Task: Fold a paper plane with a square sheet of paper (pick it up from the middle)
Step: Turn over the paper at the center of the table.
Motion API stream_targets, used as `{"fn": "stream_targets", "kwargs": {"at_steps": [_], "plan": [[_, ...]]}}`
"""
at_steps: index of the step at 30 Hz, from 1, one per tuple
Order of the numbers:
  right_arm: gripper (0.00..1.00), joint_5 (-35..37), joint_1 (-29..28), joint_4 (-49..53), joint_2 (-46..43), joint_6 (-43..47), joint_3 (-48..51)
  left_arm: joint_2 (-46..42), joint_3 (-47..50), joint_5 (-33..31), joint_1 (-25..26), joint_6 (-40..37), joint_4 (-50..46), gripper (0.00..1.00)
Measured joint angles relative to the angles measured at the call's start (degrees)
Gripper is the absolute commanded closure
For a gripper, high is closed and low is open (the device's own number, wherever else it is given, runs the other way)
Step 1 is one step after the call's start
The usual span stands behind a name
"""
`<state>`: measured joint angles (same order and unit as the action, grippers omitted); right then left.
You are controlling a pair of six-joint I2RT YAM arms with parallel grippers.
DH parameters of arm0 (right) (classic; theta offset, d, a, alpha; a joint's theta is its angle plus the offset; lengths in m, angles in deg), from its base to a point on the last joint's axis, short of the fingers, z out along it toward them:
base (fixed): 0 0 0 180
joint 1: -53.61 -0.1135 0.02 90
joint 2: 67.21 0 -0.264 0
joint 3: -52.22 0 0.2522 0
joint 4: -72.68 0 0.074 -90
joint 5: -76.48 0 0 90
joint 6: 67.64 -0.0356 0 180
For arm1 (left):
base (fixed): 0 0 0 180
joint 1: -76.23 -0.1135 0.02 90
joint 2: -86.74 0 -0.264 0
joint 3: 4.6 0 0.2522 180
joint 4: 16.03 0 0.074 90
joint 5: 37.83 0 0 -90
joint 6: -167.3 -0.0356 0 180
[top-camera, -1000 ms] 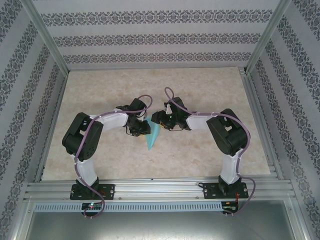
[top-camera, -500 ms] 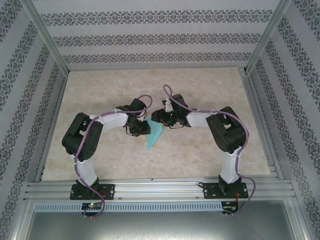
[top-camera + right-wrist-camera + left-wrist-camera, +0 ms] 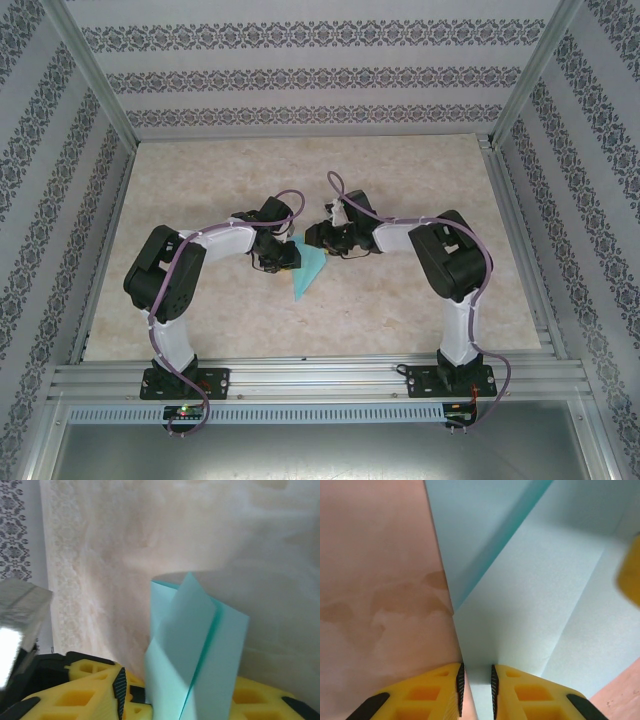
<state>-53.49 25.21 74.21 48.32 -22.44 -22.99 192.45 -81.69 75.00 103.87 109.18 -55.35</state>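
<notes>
Patterned wallpaper panels (image 3: 300, 60) are closing in a pale marbled table (image 3: 200, 180), with an aluminium rail (image 3: 300, 375) running along its near edge where both arms are bolted. Both the left arm (image 3: 165, 280) and the right arm (image 3: 455, 260) are reaching inward and meeting over the middle of the table, purple cables (image 3: 285, 195) looping above their wrists. Between them the turquoise sheet (image 3: 308, 268) is sitting as a partly folded wedge, its point aiming toward the near edge; the wrist views are showing layered flaps and a centre crease. The left gripper (image 3: 476, 685) is resting its fingertips at an edge of the sheet, its pads slightly apart with the paper running between them. The right gripper (image 3: 182, 677) is straddling the upright folded end, one finger on each side; I cannot tell whether those jaws are pressing the paper or standing just off it. By my reading, a wing fold is in hand, with the plane only partly formed. Next, the right side needs a firm hold so the flap can be laid over and creased while the left is anchoring. Nothing else is lying on the table; the two crowded wrists are the main obstacle.
</notes>
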Motion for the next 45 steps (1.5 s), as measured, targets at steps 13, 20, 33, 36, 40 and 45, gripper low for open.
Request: {"fn": "stream_targets", "kwargs": {"at_steps": [13,20,33,36,40,45], "plan": [[0.92,-0.4,0.0,0.9,0.5,-0.1,-1.8,-4.0,2.6,0.6,0.0,0.1,0.0,0.73],[0.93,4.2,-0.4,14.1,-6.6,6.1,-3.7,-16.2,6.4,-3.6,0.0,1.4,0.3,0.65],[0.91,51.7,-9.0,62.3,-19.5,22.9,-28.4,-37.6,19.4,-19.6,-3.1,7.0,0.7,0.57],[0.90,61.9,-10.7,70.9,-16.0,22.7,-33.2,-39.3,20.9,-22.0,-4.8,8.6,0.6,0.54],[0.87,69.4,-13.4,78.4,-7.8,22.0,-38.2,-40.5,21.6,-24.5,-6.9,10.1,0.0,0.52],[0.86,71.3,-18.7,83.5,6.8,19.6,-48.2,-43.7,21.9,-26.5,-8.3,11.1,-1.3,0.48]]}}
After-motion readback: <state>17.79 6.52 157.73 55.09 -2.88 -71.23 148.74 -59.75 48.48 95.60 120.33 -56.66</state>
